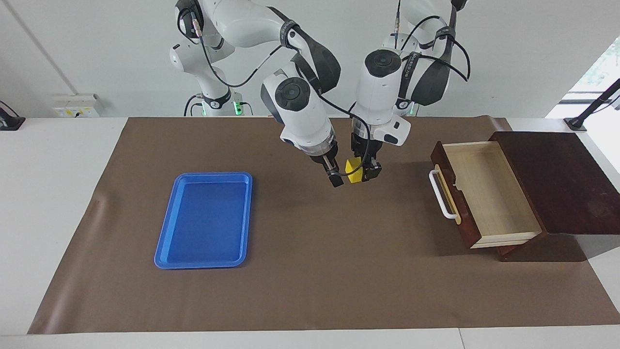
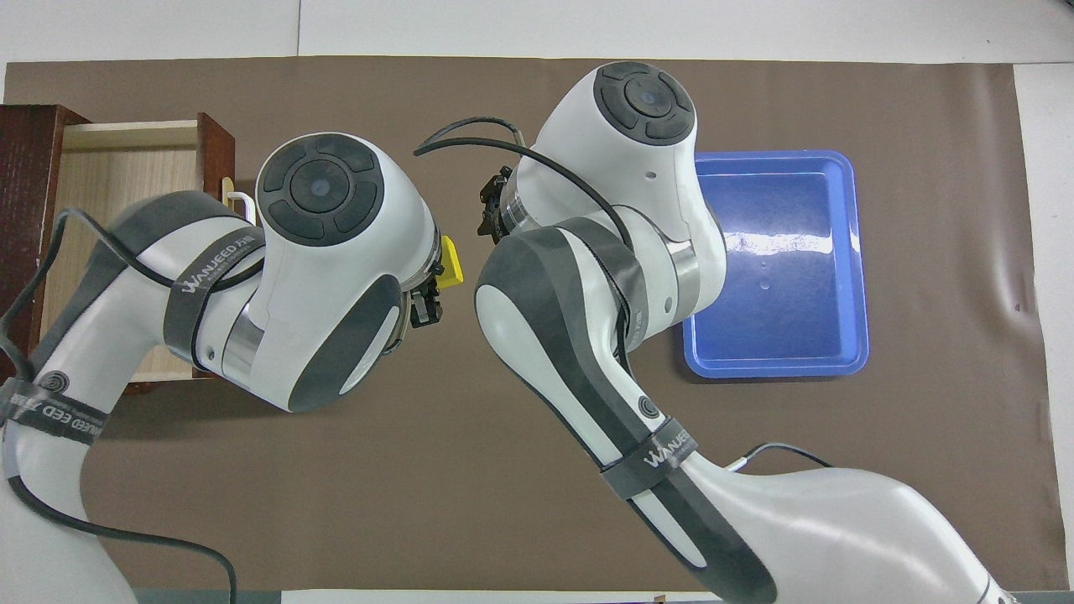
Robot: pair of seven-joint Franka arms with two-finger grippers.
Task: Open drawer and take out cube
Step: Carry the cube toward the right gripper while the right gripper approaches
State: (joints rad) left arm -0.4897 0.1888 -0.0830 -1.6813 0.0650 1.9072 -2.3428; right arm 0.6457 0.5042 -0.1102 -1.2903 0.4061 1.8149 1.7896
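Note:
The drawer point(image 1: 489, 194) stands pulled open from its dark wooden box point(image 1: 557, 179) at the left arm's end of the table. Its pale interior is empty and its white handle point(image 1: 441, 196) faces the table's middle. The left arm partly covers the drawer in the overhead view point(image 2: 126, 159). My left gripper point(image 1: 364, 173) is shut on the yellow cube point(image 1: 353, 170) and holds it in the air over the brown mat. The cube also shows in the overhead view point(image 2: 453, 262). My right gripper point(image 1: 335, 177) hangs close beside the cube, apart from it.
A flat blue tray point(image 1: 203, 265) lies empty on the mat toward the right arm's end, also in the overhead view point(image 2: 776, 369). The brown mat point(image 1: 315, 271) covers most of the white table.

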